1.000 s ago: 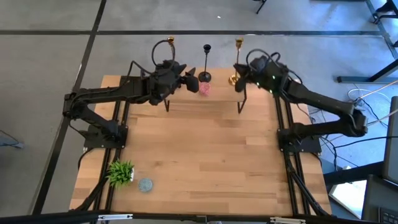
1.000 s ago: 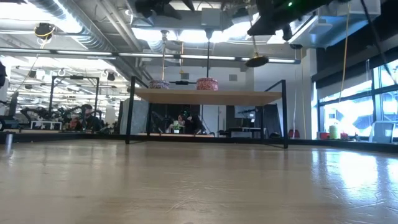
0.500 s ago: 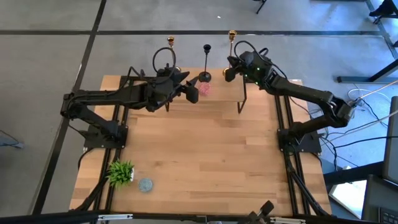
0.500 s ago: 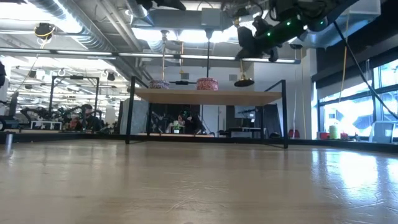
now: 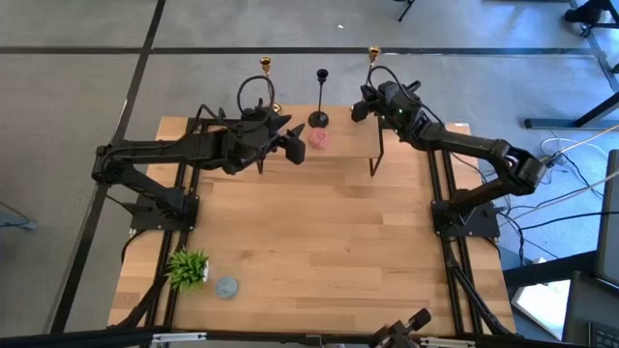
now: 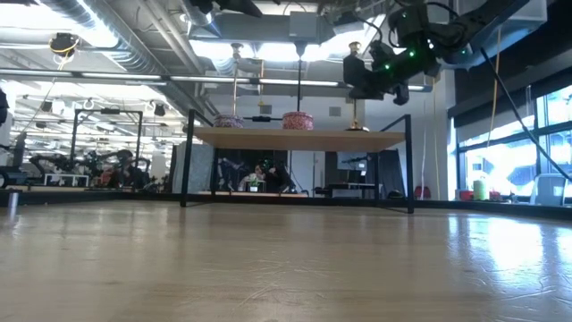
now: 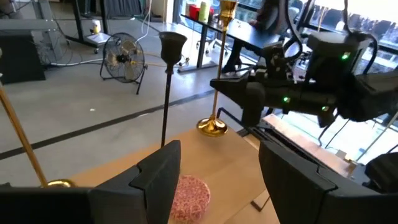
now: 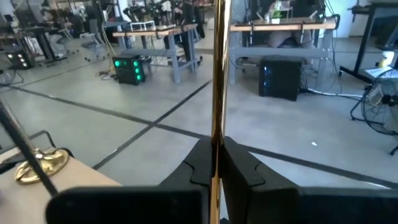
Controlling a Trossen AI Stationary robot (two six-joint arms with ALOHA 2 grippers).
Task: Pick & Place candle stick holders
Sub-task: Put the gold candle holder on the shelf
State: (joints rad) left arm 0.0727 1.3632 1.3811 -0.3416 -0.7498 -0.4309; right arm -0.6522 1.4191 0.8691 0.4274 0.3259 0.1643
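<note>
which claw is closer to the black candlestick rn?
Left. The left claw hangs open just left of the black candlestick, near the pink object. The right claw is farther right, shut on a gold candlestick.

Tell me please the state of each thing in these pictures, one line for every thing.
Right gripper: shut on the right gold candlestick, which stands upright on the shelf.
Left gripper: open, holding nothing, above the pink object.
Black candlestick: upright, free.
Left gold candlestick: upright, free.
Green plant: on the table, untouched.
</note>
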